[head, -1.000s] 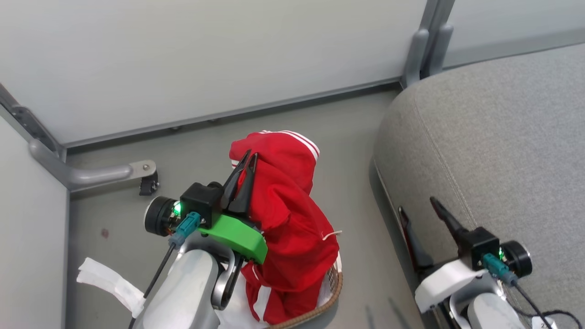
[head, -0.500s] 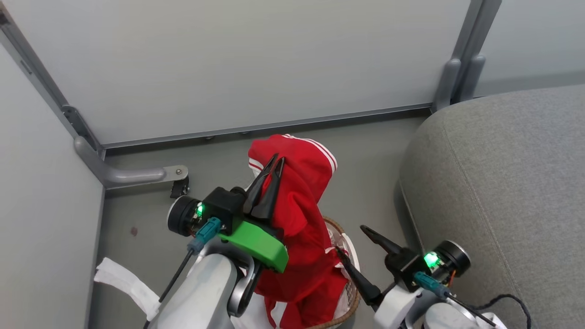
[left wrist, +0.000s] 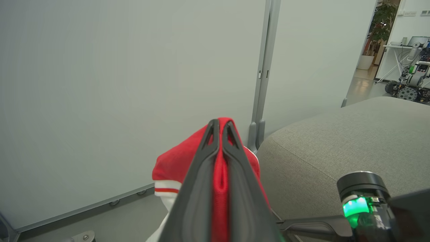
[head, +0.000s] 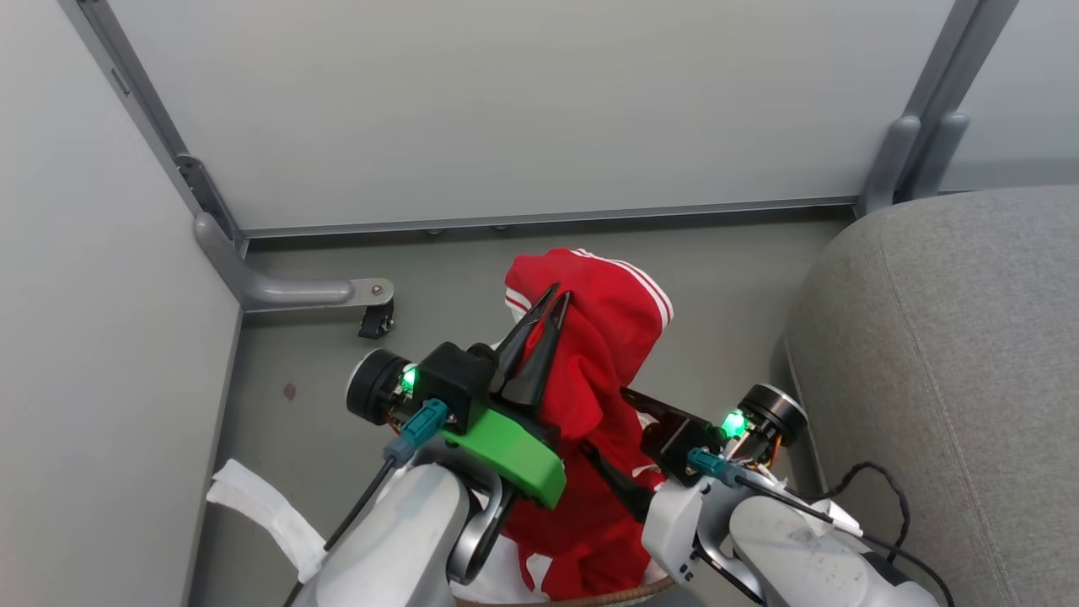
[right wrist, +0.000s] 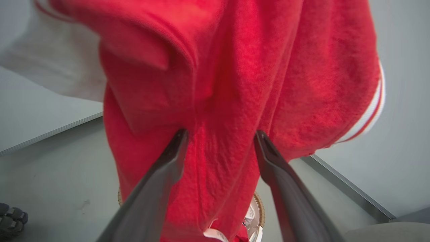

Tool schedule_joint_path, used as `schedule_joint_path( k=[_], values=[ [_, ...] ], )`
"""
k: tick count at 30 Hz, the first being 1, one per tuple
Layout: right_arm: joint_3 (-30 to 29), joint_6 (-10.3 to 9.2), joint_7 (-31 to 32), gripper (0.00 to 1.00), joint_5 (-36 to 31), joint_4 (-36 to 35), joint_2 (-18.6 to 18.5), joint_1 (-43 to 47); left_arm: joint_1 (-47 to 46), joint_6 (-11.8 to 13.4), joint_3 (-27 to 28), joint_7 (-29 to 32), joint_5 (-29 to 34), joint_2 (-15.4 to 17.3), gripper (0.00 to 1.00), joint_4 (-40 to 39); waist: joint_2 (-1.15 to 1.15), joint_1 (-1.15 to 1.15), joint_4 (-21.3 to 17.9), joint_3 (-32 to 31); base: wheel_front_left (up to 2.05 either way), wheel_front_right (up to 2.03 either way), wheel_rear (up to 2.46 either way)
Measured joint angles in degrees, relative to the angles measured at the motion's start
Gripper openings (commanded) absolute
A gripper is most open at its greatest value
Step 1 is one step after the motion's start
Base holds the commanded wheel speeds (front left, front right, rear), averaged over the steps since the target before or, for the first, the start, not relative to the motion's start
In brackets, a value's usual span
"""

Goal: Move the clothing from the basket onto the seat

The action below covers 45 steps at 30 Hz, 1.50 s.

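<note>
We log the left pincer [head: 560, 295] clamped shut on a fold of the red garment [head: 620, 337], which it holds up above the basket [head: 590, 597]. The right pincer [right wrist: 220, 133] is spread wide, one finger on either side of the hanging cloth, not biting.

Handling, our judgement: light, limp and fleecy, not slippery. A pinch on bunched cloth should hold, and a second hold lower down would keep the tail from dragging.

The garment's lower end reaches the basket rim. The seat [head: 952, 354] lies right of the basket.

Most of the basket is cut off by the frame edge and both arms, so we cannot tell what else lies inside.
</note>
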Motion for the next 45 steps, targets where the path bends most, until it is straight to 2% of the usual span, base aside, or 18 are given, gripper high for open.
schedule_joint_path(
  k=[4,5,6,7,12,17,18,19,20,26,33,45],
  values=[
    [0.79,0.0,0.0,1.0,0.76,2.78,1.02,-1.63,-0.93,0.33,-1.78,0.0,-0.91,-0.02,0.0,-0.3,0.0,0.0,1.13,0.39,0.0,0.0,0.0],
    [0.78,0.0,0.0,0.86,1.38,3.41,1.21,-1.85,-1.01,0.33,-2.03,0.0,-1.08,-0.02,0.0,-0.3,0.0,0.0,1.32,0.49,0.0,0.0,0.0],
    [0.78,0.0,0.0,0.27,2.14,4.11,1.41,-1.96,-1.16,0.37,-2.33,0.0,-1.31,-0.01,0.0,-0.31,0.0,0.0,1.56,0.59,0.0,0.0,0.0],
    [0.66,0.0,-0.01,0.0,2.83,4.92,1.62,-1.96,-1.39,0.43,-2.55,0.0,-1.6,-0.01,0.0,-0.31,0.0,0.0,1.76,0.67,0.0,0.0,0.0],
    [-0.26,0.0,0.0,0.0,4.42,3.91,2.15,-1.91,-1.65,1.02,-2.77,0.0,-1.94,-0.01,0.0,0.07,0.0,0.0,2.12,1.11,0.0,0.0,0.0],
    [-4.31,0.0,0.0,0.0,4.14,-0.58,2.18,-0.61,-1.63,1.26,-1.42,0.0,-1.47,-0.02,0.0,0.83,0.0,0.0,1.08,1.36,0.0,0.0,0.0],
    [-5.34,0.0,0.0,0.0,4.09,-1.71,2.16,-0.09,-1.57,1.35,-0.96,0.0,-1.3,-0.03,0.2,1.0,0.0,0.0,0.76,1.41,0.0,0.0,0.0],
    [-6.31,0.0,0.0,0.0,3.92,-3.18,2.13,0.49,-1.45,1.41,-0.43,0.0,-0.9,-0.02,0.76,1.24,0.0,0.0,0.41,1.46,0.0,0.0,0.0],
    [-7.05,0.0,-0.01,0.0,3.64,-4.25,2.09,0.9,-1.38,1.56,-0.02,-0.01,-0.79,-0.04,1.0,1.64,0.0,0.0,0.11,1.5,0.0,0.0,0.0],
    [-12.9,0.0,0.01,0.0,2.98,-13.44,1.54,4.81,0.87,1.48,3.36,-0.04,1.38,0.05,1.0,3.6,0.0,0.0,-2.78,1.74,0.0,0.0,0.0],
    [-18.48,0.0,0.0,0.0,2.93,-23.15,1.66,8.74,3.54,0.81,8.39,-0.04,4.6,1.04,1.0,3.77,0.0,0.0,-8.55,2.09,0.0,0.0,0.0],
    [-26.16,0.01,0.0,0.0,2.66,-29.69,2.12,12.24,6.84,-1.2,14.57,-0.04,8.7,0.97,1.0,1.79,0.0,0.0,-23.72,3.03,0.0,0.0,0.0]
  ],
)
